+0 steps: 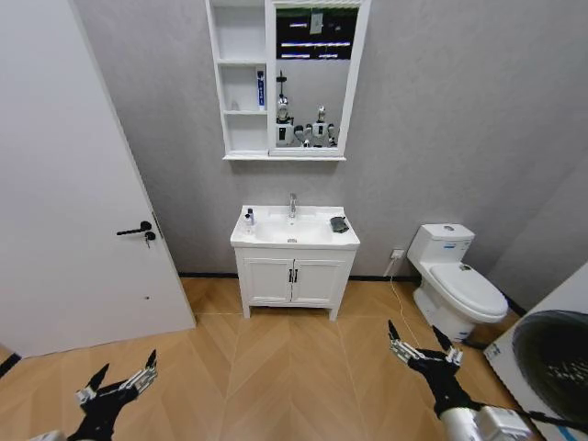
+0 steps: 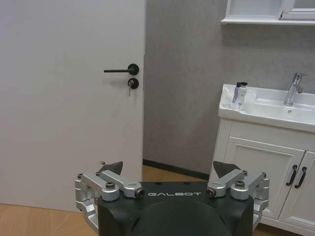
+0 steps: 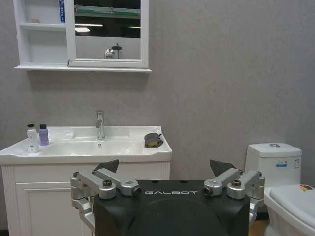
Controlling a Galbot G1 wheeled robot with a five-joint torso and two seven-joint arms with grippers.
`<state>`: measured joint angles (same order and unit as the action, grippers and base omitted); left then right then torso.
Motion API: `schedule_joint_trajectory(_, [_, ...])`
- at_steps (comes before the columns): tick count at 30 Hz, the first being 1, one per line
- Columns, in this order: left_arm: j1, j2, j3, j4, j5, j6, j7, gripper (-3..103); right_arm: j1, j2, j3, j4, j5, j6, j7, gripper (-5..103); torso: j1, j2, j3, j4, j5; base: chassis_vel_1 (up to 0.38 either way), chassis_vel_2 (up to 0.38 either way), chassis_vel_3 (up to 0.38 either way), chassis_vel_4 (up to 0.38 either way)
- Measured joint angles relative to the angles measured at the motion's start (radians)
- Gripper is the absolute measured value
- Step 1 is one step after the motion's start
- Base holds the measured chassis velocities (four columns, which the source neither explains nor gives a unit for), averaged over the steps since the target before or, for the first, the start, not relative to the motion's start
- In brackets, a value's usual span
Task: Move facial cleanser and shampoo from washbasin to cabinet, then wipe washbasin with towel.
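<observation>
While both empty grippers, left (image 1: 119,384) and right (image 1: 420,344), hung wide open, the white rectangular ceramic washbasin (image 1: 294,231) stood well ahead; approach seemed next.

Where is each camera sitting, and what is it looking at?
Head view: high on the robot's head, looking forward and down at the washbasin, the cabinet and the floor; the left gripper and right gripper show low, both open.
Left wrist view: on the left arm, facing the door and the washbasin's bottle end; its own open fingers show.
Right wrist view: on the right arm, facing the washbasin, towel and toilet.
Shared: all see the washbasin.
</observation>
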<state>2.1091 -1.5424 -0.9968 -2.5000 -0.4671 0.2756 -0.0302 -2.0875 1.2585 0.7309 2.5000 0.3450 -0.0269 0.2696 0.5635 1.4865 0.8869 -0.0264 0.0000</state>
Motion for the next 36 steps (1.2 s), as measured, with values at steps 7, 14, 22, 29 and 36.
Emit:
schedule_joint_trajectory(7, [0.001, 0.008, -0.003, 0.000, -0.007, -0.001, 0.000, 100, -0.003, 0.014, 0.012, 0.000, -0.011, -0.021, -0.003, 100, 0.000, 0.000, 0.000, -0.0001, 0.0000, 0.000, 0.000, 0.000, 0.000])
schedule_joint_trajectory(14, [0.000, 0.008, 0.001, 0.000, -0.009, 0.000, 0.000, 100, -0.003, 0.007, 0.008, 0.000, 0.006, -0.001, -0.010, 100, 0.000, 0.000, 0.000, 0.0000, 0.0000, 0.000, 0.000, 0.000, 0.000])
schedule_joint_trajectory(22, [-0.003, 0.013, 0.002, 0.000, -0.019, 0.000, 0.000, 100, 0.013, -0.006, 0.005, 0.000, 0.003, 0.000, -0.023, 100, 0.000, 0.000, 0.000, 0.0001, 0.0001, 0.000, 0.000, 0.000, 0.000])
schedule_joint_trajectory(29, [-0.052, 0.034, -0.036, 0.000, -0.099, 0.017, -0.028, 100, 0.011, 0.005, 0.014, 0.000, 0.024, 0.005, -0.056, 100, 0.000, 0.000, 0.000, -0.0001, -0.0001, 0.000, 0.000, 0.000, 0.000])
schedule_joint_trajectory(36, [-0.049, 0.017, 0.013, 0.000, -0.025, 0.004, -0.003, 100, 0.023, 0.030, 0.026, 0.000, 0.005, -0.010, -0.057, 100, 0.000, 0.000, 0.000, 0.0000, 0.0000, 0.000, 0.000, 0.000, 0.000])
